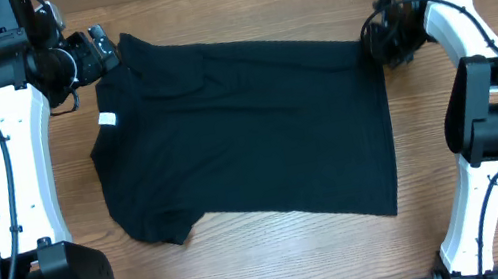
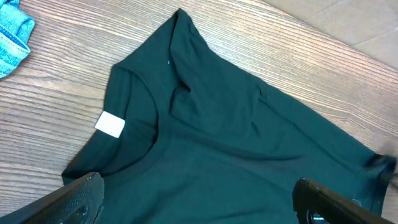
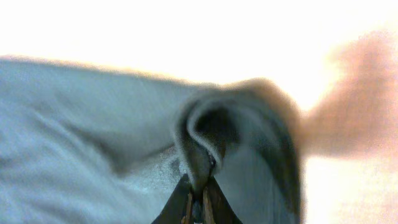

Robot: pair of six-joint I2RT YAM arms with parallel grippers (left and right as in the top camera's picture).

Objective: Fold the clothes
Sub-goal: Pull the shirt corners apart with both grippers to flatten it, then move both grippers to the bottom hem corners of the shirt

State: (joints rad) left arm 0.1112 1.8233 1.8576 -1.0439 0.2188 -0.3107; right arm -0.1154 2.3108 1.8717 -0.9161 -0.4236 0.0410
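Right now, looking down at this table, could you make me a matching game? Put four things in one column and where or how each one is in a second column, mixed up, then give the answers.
Things
1. black shirt
2. white tag
3. left tool
4. right tool

Place or state
A. shut on a fold of the shirt
B. spread out on the wooden table
C. open, holding nothing
D. just inside the shirt's neckline

Pairs: 1-B, 2-D, 3-C, 4-A
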